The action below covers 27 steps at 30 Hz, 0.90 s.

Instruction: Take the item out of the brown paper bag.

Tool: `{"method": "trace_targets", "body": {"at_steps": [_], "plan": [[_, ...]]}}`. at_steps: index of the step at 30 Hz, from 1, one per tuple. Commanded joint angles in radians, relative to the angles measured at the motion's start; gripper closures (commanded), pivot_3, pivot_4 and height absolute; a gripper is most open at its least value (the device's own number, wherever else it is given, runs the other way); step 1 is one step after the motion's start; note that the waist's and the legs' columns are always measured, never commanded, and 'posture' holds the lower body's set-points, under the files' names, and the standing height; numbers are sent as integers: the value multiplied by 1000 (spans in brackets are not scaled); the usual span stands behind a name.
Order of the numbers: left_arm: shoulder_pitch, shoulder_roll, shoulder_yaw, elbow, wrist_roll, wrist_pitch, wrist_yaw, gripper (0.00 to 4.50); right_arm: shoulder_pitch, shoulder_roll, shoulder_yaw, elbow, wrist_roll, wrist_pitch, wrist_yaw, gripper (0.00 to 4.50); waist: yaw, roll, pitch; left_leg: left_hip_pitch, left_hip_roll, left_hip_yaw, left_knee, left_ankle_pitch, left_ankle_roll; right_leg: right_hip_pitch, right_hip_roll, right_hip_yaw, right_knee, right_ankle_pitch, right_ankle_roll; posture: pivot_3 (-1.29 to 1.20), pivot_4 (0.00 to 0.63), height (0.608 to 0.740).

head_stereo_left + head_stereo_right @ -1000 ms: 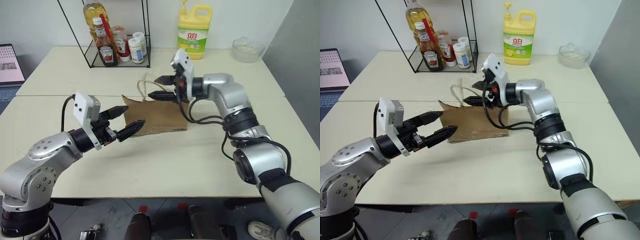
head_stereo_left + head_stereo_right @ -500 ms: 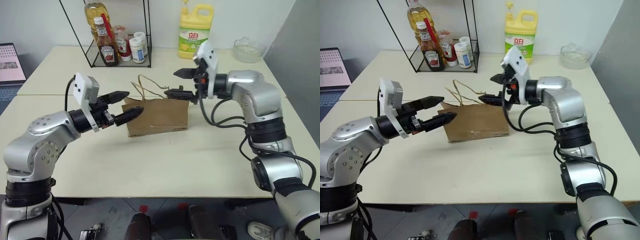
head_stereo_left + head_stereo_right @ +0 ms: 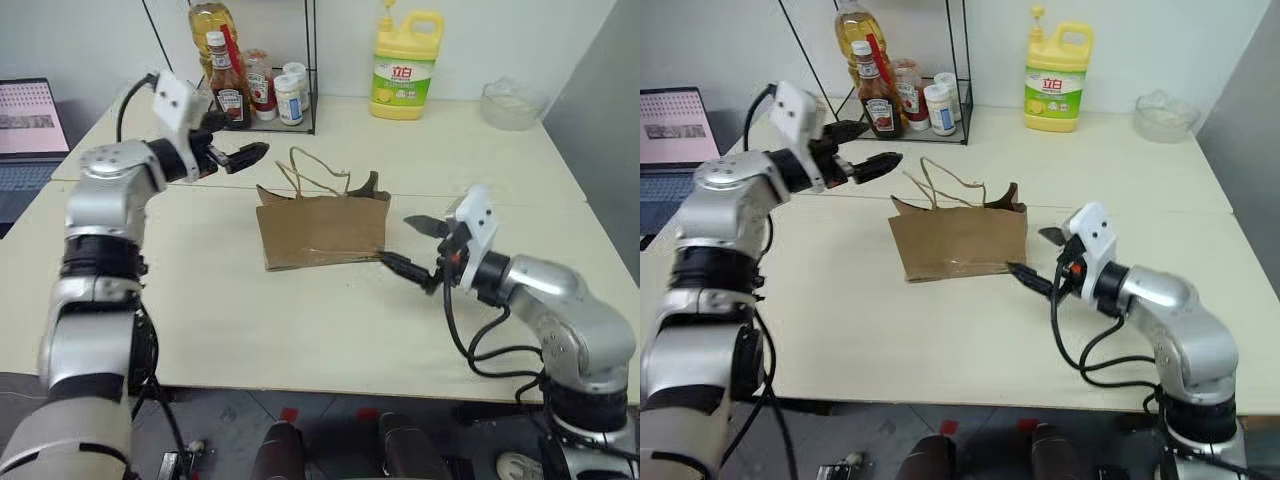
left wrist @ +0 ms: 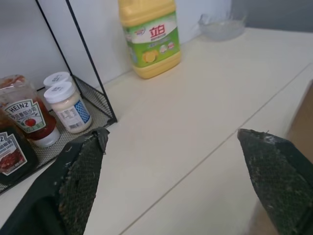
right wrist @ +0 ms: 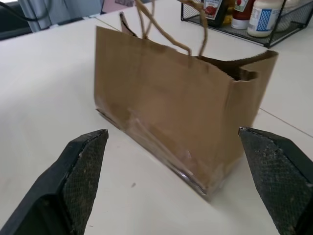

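Observation:
The brown paper bag (image 3: 322,230) stands in the middle of the table, mouth up, with its cord handles (image 3: 316,176) sticking out on top. The item is hidden; nothing of it shows at the bag's mouth. My right gripper (image 3: 397,240) hangs low just off the bag's right end, open, pointing at the bag's side (image 5: 166,112) with nothing between its fingers. My left gripper (image 3: 243,140) is raised behind and to the left of the bag, near the wire rack. It is open, empty and apart from the bag.
A black wire rack (image 3: 262,88) with sauce bottles and jars stands at the back left, with a tall oil bottle (image 3: 215,20) in it. A yellow detergent jug (image 3: 405,62) and a glass bowl (image 3: 511,104) stand along the back. A laptop (image 3: 32,112) sits far left.
My right gripper pulled back from over the bag's top and sank to its right end. My left gripper lifted away from the bag's left side toward the rack. The camera shifted.

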Motion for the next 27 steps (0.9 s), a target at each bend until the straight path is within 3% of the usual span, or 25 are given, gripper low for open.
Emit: {"method": "trace_targets", "body": {"at_steps": [1,7,10,15,21,27], "plan": [[-120,-51,-45,176,113,-150,22,0,100,-1,16,-118,11,-16,-61,23,0,0,0,0,0,0,-1,0,0,0,0,0,-1,0,0,0,150,740],[-165,-88,-79,195,116,-176,-319,0,137,19,-7,-94,14,-38,-142,23,-19,0,0,0,0,-1,-2,0,0,0,0,0,-1,0,0,0,150,740],[-145,-65,-95,102,96,-115,-521,0,126,8,-42,-49,21,-48,-153,23,-23,0,0,1,0,-1,-1,0,0,0,1,0,1,0,0,0,150,740],[-35,-4,-131,-174,77,18,-696,0,113,-3,-103,50,24,-84,-166,23,-30,0,0,1,0,-1,-2,1,-1,0,1,0,3,-1,-1,0,150,740],[198,82,-159,-647,-11,308,-728,0,73,-38,-149,200,3,-169,-174,23,-29,1,1,1,1,-2,-1,1,-1,0,1,0,4,-1,-2,0,150,740],[353,126,-164,-845,-30,448,-643,0,26,-58,-142,293,-6,-230,-178,23,-28,1,1,2,1,-2,-1,1,-1,1,1,0,4,-1,-2,0,150,740]]}}
